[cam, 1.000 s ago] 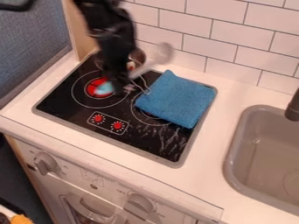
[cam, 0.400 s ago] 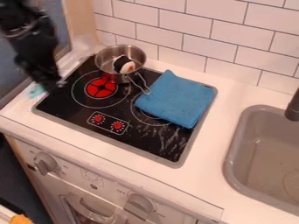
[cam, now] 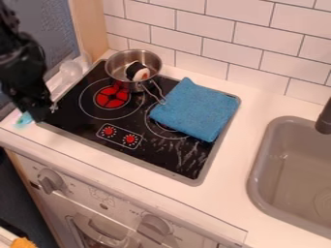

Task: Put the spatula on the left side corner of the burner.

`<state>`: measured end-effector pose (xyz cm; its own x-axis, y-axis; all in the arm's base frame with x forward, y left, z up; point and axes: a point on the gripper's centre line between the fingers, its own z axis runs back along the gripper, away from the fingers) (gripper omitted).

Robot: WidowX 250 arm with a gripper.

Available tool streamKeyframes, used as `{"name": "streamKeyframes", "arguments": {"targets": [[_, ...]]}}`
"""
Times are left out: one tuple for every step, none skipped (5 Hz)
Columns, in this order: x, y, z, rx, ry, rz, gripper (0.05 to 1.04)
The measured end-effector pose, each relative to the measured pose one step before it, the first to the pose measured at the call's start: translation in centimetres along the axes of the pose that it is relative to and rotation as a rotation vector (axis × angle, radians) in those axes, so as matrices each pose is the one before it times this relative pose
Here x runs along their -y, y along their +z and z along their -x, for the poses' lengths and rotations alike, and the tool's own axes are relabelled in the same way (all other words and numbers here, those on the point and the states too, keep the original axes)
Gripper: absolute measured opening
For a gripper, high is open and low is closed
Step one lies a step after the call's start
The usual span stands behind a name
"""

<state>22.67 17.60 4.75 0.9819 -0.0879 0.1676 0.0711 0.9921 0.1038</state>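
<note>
The spatula (cam: 69,71) is by the left edge of the stove (cam: 155,156), pinched near its middle by the end effector (cam: 44,114). It looks light, stiff and maybe slippery, so hold its middle. The pot (cam: 117,68) sits far back

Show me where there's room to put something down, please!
There's bare white counter between the stove and the sink, and a strip in front of the stove. It's crowded at the stove's back, where the pot and blue cloth sit close together, and by its left edge, where the gripper and spatula are.
</note>
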Motion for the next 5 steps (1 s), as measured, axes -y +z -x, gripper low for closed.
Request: {"name": "streamKeyframes", "arguments": {"targets": [[-0.695,-1.455,-0.153,-0.0256,0.0322,-0.002,0.347],[-0.427,-1.875,-0.269,-0.0279,0.0239,0.0126,0.347],[-0.03,-0.868,-0.739,-0.0134,-0.0097,0.006,0.415],[-0.188,-0.201,-0.678,-0.0073,-0.0067,0.0151,0.719],[0.092,0.022,-0.112,-0.0109,0.0084,-0.0131,0.962]]}}
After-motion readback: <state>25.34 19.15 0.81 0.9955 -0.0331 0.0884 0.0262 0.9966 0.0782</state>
